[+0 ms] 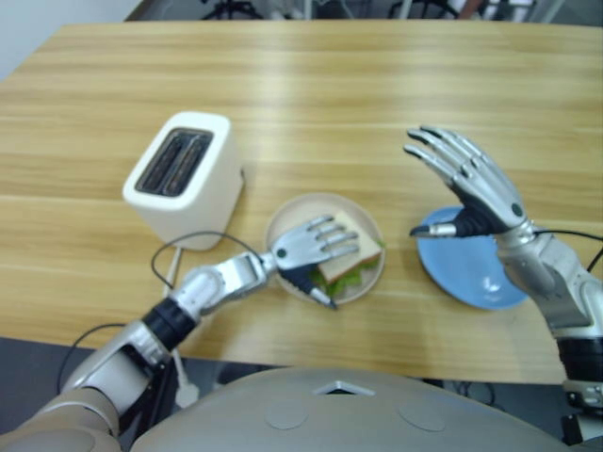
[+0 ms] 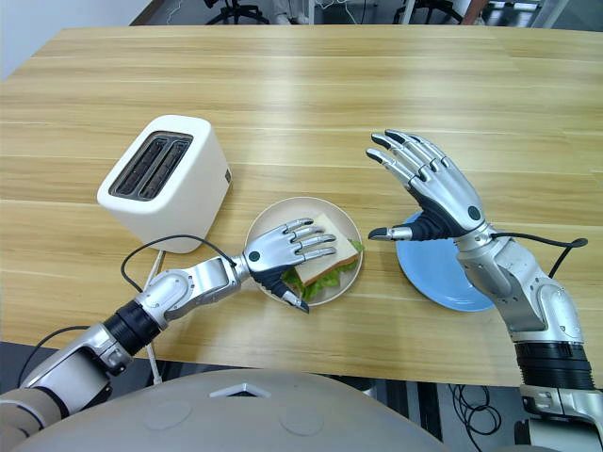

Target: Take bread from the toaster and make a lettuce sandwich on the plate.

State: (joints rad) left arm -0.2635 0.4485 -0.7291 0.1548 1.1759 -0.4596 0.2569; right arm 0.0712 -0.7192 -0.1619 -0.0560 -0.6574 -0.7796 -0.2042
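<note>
wooden table with white toaster, beige plate, blue plate in a row

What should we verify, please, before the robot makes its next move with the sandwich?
1. Bread out of the toaster: ok, nothing sticks up from its slots.
2. Sandwich on the beige plate: ok, lettuce shows under the top slice.
3. Left hand free of the sandwich: cannot tell; its fingers are stretched over the left side.
4. Right hand clear: ok, open above the blue plate, holding nothing.
5. Toaster cable out of the way: not ok, it loops close by the left forearm and might snag.
</note>
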